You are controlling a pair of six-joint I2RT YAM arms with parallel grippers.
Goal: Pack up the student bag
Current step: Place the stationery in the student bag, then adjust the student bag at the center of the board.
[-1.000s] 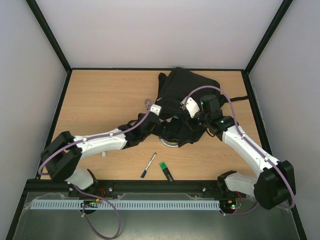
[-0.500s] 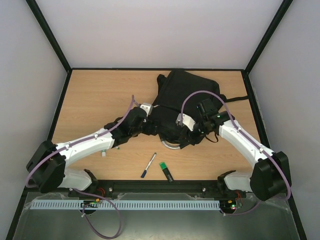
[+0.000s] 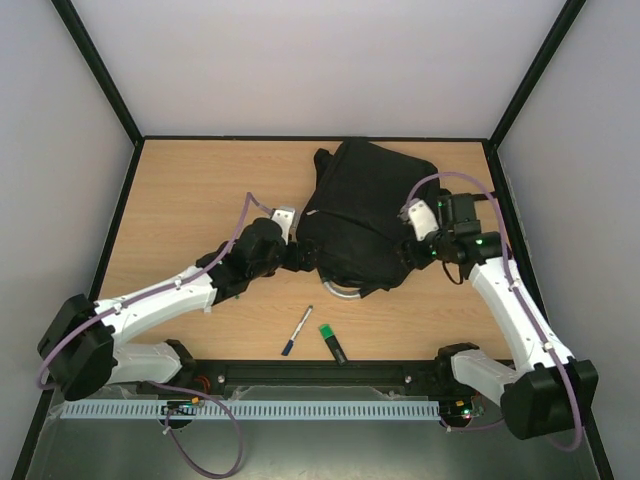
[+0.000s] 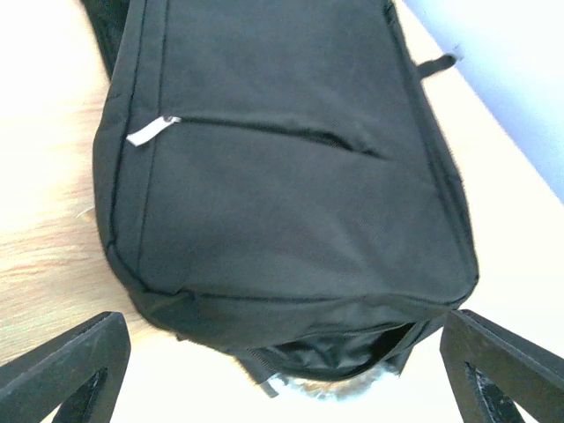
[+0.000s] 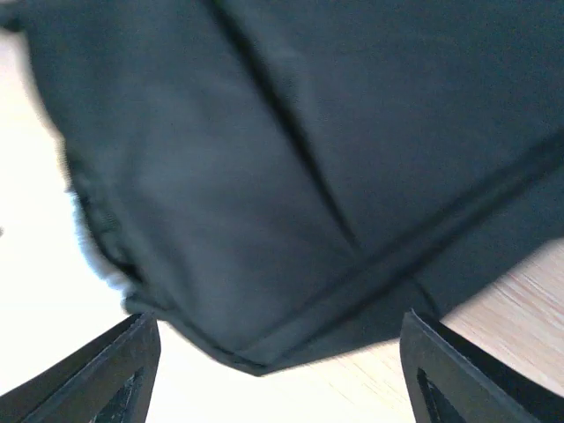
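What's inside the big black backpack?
Through the gap at the near end of the student bag only dark lining shows. Anything deeper is hidden by the fabric, so I cannot tell whether it holds anything.

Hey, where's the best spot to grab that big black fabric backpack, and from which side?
Take the silvery-grey loop handle of the black fabric backpack. It juts out past the bag's near edge, while the rest lies flat and slack. Coming down on the near side, jaws across the loop, looks best.

Black fabric student bag lies flat at table's far centre, silvery-grey loop handle poking from near edge.
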